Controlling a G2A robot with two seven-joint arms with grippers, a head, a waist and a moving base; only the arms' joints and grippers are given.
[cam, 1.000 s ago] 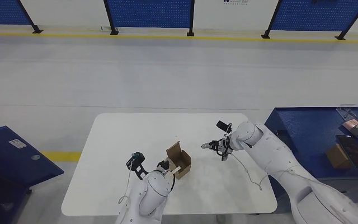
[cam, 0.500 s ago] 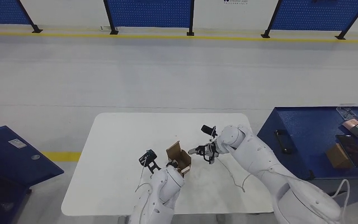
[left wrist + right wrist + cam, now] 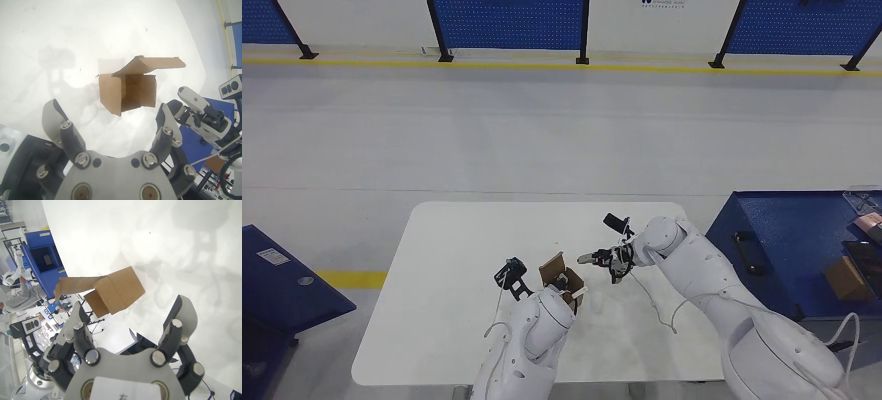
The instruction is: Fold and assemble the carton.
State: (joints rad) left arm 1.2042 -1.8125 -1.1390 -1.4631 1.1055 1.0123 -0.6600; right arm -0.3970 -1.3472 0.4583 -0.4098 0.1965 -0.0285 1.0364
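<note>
Hidden: from above, the left arm (image 3: 534, 322) covers the near side of the small brown corrugated cardboard carton (image 3: 564, 279); its shaded inside is hard to make out.
Carton place: near the middle of the white round-cornered table (image 3: 432, 300), slightly toward the near edge.
Room: well apart from every table edge.
Facing: the open mouth faces the left gripper (image 3: 107, 110); one long flap (image 3: 160, 63) juts from its rim; closed walls face the right gripper (image 3: 130, 304).
Long axis: cannot tell.
Left gripper: jaws spread wide, holding nothing, near the mouth.
Right gripper: jaws spread, holding nothing, close on the carton's right-edge side, not touching.
</note>
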